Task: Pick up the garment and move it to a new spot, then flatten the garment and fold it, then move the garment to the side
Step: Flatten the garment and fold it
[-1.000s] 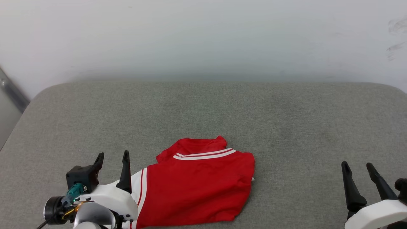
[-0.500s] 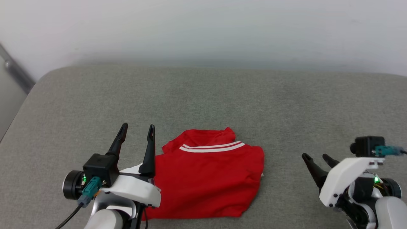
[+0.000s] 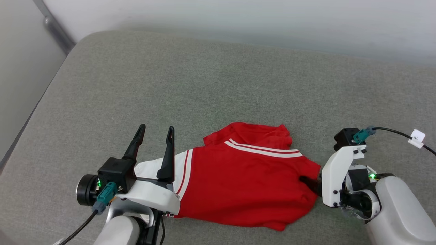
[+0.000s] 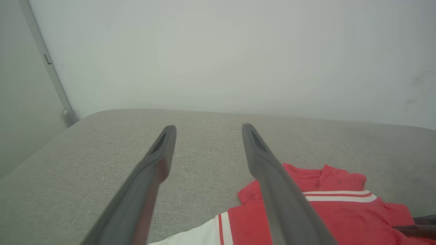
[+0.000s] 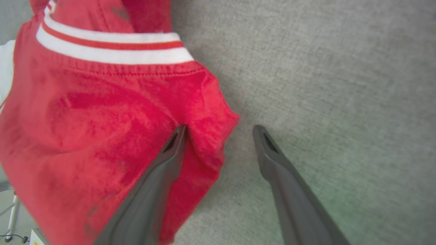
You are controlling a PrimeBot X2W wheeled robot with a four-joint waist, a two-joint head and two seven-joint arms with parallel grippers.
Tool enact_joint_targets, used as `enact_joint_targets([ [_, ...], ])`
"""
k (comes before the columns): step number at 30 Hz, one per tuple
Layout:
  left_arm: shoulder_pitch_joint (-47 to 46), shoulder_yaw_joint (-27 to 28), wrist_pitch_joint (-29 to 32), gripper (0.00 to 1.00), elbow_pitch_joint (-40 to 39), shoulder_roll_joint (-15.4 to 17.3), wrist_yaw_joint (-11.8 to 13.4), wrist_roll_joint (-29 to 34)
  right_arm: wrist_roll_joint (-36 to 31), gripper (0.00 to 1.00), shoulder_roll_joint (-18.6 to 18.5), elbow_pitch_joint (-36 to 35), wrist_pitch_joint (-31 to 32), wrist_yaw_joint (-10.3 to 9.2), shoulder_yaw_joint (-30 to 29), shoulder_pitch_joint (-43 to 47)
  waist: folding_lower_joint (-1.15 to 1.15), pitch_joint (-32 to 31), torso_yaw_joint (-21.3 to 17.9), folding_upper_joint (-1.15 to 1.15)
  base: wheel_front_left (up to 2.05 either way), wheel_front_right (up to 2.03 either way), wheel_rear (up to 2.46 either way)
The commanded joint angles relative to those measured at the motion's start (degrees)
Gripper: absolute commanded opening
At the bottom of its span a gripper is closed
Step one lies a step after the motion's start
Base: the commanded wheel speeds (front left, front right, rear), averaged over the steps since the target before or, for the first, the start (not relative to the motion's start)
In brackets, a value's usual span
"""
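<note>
Soft, rumpled red garment (image 3: 245,183) on coarse grey woven cushion (image 3: 204,85)

Garment (image 3: 245,187): lying on the surface (image 3: 238,78), in its near half, with a bunched flap along the far edge.
Left claw (image 3: 156,127): at garment's left end, above the sleeve, pointing toward the wall (image 3: 238,20).
Right claw (image 5: 219,126): at garment's right edge, one finger on the fabric, the other over bare surface just beside.
Wall: behind the surface.
</note>
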Motion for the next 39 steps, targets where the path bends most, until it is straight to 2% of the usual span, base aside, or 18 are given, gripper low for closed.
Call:
enact_joint_targets([
  [1, -0.77, -0.05, -0.43, 1.0, 0.37, -0.21, -0.14, -0.17, 0.99, 1.0, 0.12, 1.9, 1.06, -0.02, 0.67, -0.46, 0.0, 0.48, 0.54, 0.0, 0.0, 0.0, 0.0],
  [3, -0.77, -0.13, -0.55, 1.0, 0.87, -0.29, -0.1, -0.32, 1.49, 1.0, 0.14, 4.07, 1.74, -0.02, 2.02, -0.08, 0.0, 0.44, 0.57, 0.0, 0.0, 0.0, 0.0],
  [4, -0.72, -0.22, -0.41, 1.0, 1.19, -0.26, -0.04, -0.34, 1.99, 0.31, 0.11, 4.73, 1.73, -0.02, 2.39, -0.19, 0.0, 0.36, 0.51, 0.0, 0.0, 0.0, 0.0],
  [5, -0.68, -0.23, -0.37, 1.0, 1.39, -0.26, 0.07, -0.35, 2.21, 0.0, -0.14, 4.84, 1.0, -0.02, 2.7, -0.56, 0.0, 0.21, 0.37, 0.0, 0.0, 0.0, 0.0],
  [14, 0.31, -0.38, 0.04, 1.0, 2.03, 0.42, 0.34, -0.66, 0.74, 0.0, -4.83, -1.33, -9.28, -0.02, 4.23, -6.74, 0.0, -2.65, -3.06, 0.0, 0.0, 0.0, 0.0],
  [17, 0.88, -0.23, 0.38, 1.0, 1.86, 0.79, 0.53, -0.86, -0.96, 0.0, -6.28, -4.77, -12.06, -0.03, 2.28, -6.8, 0.0, -3.8, -4.45, 0.0, 0.0, 0.0, 0.0],
  [20, 1.78, -0.21, 0.68, 1.0, 1.8, 1.12, 0.91, -1.12, -3.46, 0.0, -6.31, -9.74, -14.02, -0.02, -1.08, -2.83, 0.0, -5.0, -5.75, 0.0, 0.0, 0.0, 0.0],
  [23, 2.7, -0.13, 0.99, 1.0, 1.64, 1.37, 1.2, -1.39, -5.11, 0.0, -4.64, -15.43, -13.85, -0.02, -5.05, 4.11, 0.0, -5.93, -6.91, 0.0, 0.0, 0.0, 0.0],
  [24, 2.7, -0.13, 0.99, 1.0, 1.64, 1.37, 1.2, -1.39, -5.11, 0.0, -4.64, -15.43, -13.85, -0.02, -5.05, 4.11, 0.0, -5.93, -6.91, 0.0, 0.0, 0.0, 0.0],
  [26, 3.32, -0.18, 1.23, 1.0, 1.69, 1.45, 1.34, -1.71, -6.32, 0.0, -3.31, -18.69, -13.41, -0.02, -8.58, 10.29, 0.0, -6.5, -7.4, 0.0, 0.0, 0.0, 0.0],
  [32, 5.18, -0.04, 1.91, 1.0, 2.12, 1.87, 1.73, -2.54, -5.66, 0.02, 4.17, -21.66, -12.48, -0.02, -16.97, 28.17, 0.0, -8.12, -8.78, 0.0, 0.0, 0.0, 0.0],
  [33, 5.39, 0.0, 2.0, 1.0, 2.16, 1.92, 1.82, -2.68, -5.58, 0.15, 4.82, -20.94, -12.91, -0.02, -17.51, 30.28, 0.0, -8.29, -8.99, 0.0, 0.0, 0.0, 0.0],
  [34, 5.58, -0.05, 2.14, 1.0, 2.18, 1.92, 1.9, -2.69, -4.92, 0.63, 5.52, -19.99, -13.57, -0.02, -17.8, 32.07, 0.0, -8.42, -9.12, 0.0, 0.0, 0.0, 0.0],
  [35, 5.78, -0.1, 2.27, 1.0, 2.21, 2.01, 1.97, -2.68, -4.41, 1.0, 6.01, -19.07, -14.38, -0.02, -17.88, 33.3, 0.0, -8.56, -9.28, 0.0, 0.0, 0.0, 0.0],
  [39, 6.33, 0.0, 2.59, 1.0, 2.39, 2.29, 2.07, -3.09, -2.81, 1.0, 6.57, -17.94, -19.76, -0.02, -17.75, 34.26, 0.0, -9.2, -9.81, 0.0, 0.0, 0.0, 0.0],
])
